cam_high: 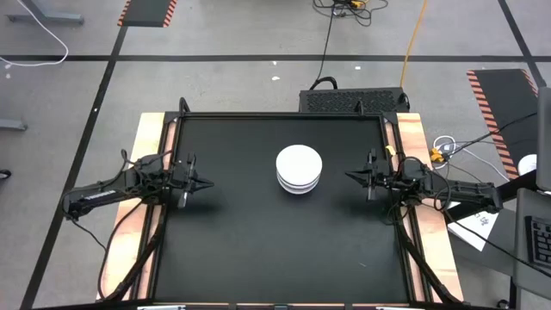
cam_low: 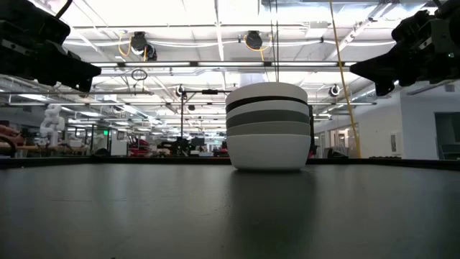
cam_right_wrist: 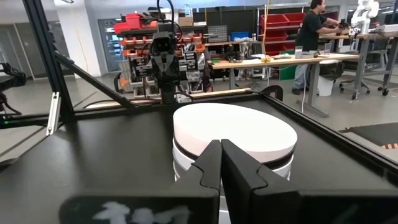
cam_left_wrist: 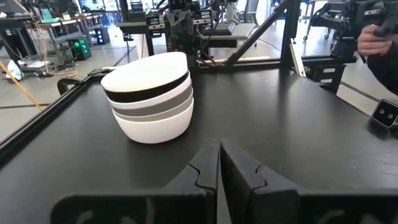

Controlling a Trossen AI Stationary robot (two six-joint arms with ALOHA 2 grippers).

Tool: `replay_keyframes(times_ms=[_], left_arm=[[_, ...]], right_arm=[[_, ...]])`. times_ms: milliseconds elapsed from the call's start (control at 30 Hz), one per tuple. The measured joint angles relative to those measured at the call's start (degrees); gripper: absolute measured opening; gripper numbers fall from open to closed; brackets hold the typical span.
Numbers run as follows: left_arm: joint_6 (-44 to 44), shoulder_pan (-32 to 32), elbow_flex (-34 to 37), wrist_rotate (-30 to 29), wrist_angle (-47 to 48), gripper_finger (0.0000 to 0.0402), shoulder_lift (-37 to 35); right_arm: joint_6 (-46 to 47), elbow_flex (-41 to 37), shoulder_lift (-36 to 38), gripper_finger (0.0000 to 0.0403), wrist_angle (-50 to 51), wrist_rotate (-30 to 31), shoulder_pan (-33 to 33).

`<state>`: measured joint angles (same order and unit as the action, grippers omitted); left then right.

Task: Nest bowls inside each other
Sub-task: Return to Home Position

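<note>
The top bowl [cam_high: 299, 162] is plain white. Under it the black bowl [cam_low: 267, 101] shows as a dark band. Next comes a thin white bowl rim [cam_left_wrist: 163, 101], then a darker grey bowl [cam_low: 267, 116] and a paler grey bowl [cam_low: 267, 129]. The bottom bowl [cam_low: 267, 152] is white. The table [cam_high: 258, 250] is matt black with pale wood edges [cam_high: 148, 138]. The left gripper [cam_high: 209, 184] and right gripper [cam_high: 349, 176] are black. The grey floor [cam_high: 232, 26] carries black lines and orange-and-black striped mats [cam_high: 146, 12].

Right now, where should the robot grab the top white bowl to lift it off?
Likely by its rim, pinched from straight above: the top white bowl sits nested in the black bowl, leaving only its upper edge exposed.
</note>
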<state>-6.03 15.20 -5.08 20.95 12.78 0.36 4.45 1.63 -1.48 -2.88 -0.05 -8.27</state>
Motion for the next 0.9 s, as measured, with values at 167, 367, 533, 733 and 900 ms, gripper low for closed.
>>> replay_keyframes(times_ms=[167, 367, 533, 733, 900], left_arm=[[0.15, 0.00, 0.00, -0.02, 0.05, 0.0021, 0.00], [-1.04, -0.04, 0.00, 3.12, 0.08, 0.0021, 0.00], [-1.89, -0.38, 0.00, 5.09, 0.00, 0.0021, 0.00], [-0.47, -1.09, 0.00, 4.57, -0.09, 0.0021, 0.00], [-0.73, -1.09, 0.00, 4.36, -0.85, 0.0021, 0.02]], right_arm=[[0.70, 0.00, 0.01, 0.0000, 0.07, 0.00, 0.00], [0.85, -0.02, 0.01, 0.0000, 0.05, 0.00, 0.00], [0.87, -0.02, 0.00, 0.0000, 0.86, -0.02, 0.00], [0.86, -0.01, 0.02, 0.0000, 1.02, -0.04, 0.01], [0.81, 0.00, 0.02, 0.0000, 1.10, -0.04, 0.00]])
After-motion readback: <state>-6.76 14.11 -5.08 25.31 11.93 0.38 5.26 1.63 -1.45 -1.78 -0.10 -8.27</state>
